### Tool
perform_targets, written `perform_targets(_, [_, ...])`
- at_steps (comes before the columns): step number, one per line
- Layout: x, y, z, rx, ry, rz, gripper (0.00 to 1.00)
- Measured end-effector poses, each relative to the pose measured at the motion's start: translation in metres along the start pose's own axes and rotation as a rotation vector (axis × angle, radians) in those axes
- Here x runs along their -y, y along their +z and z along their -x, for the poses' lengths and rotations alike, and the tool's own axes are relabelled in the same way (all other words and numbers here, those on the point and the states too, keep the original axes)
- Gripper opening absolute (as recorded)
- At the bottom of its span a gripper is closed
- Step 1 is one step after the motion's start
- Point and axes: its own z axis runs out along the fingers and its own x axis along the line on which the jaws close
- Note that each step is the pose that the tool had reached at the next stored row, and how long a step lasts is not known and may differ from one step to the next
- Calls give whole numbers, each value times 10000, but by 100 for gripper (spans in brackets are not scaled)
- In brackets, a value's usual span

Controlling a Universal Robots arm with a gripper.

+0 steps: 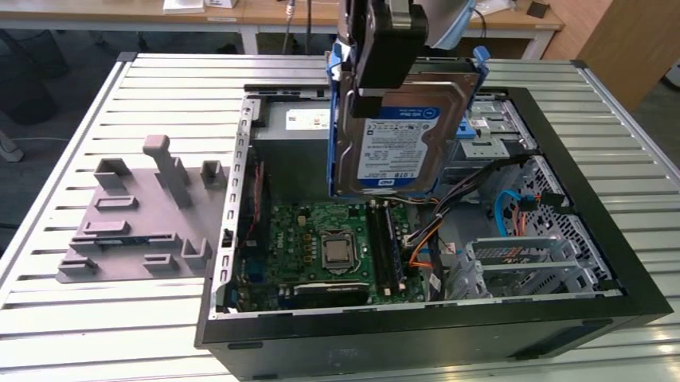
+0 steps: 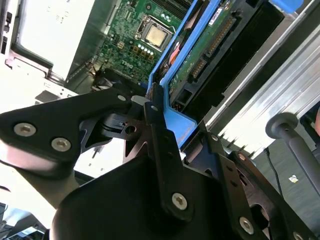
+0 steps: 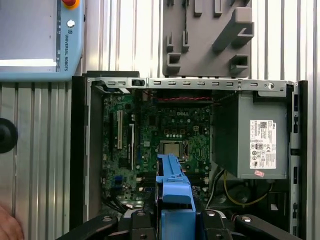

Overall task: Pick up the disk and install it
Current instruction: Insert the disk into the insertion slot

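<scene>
Clamping the gripper (image 1: 374, 94) jaws tight on the upper edge of the disk (image 1: 402, 139), fingers (image 2: 156, 131) pressing against the blue carrier bracket (image 3: 174, 192) that frames it. Holding the disk upright, hanging straight down from the jaws, label side facing the exterior view, above the open computer case (image 1: 425, 330). Hovering with the motherboard (image 3: 170, 127) directly beneath the jaws, the grey power supply box (image 3: 250, 137) off to one side of them inside the case, and the grey fixture plate (image 1: 127, 231) lying well apart from them on the slatted table (image 1: 159, 87).
</scene>
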Motion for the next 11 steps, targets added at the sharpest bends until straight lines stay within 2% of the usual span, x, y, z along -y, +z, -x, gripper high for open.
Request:
perform_targets(2, [23,-1,-22,-5,1,4,36])
perform_targets(6, [144,-2,-35,-6,1,14,36])
perform_targets(11, [172,7,-94,-5,26,14,36])
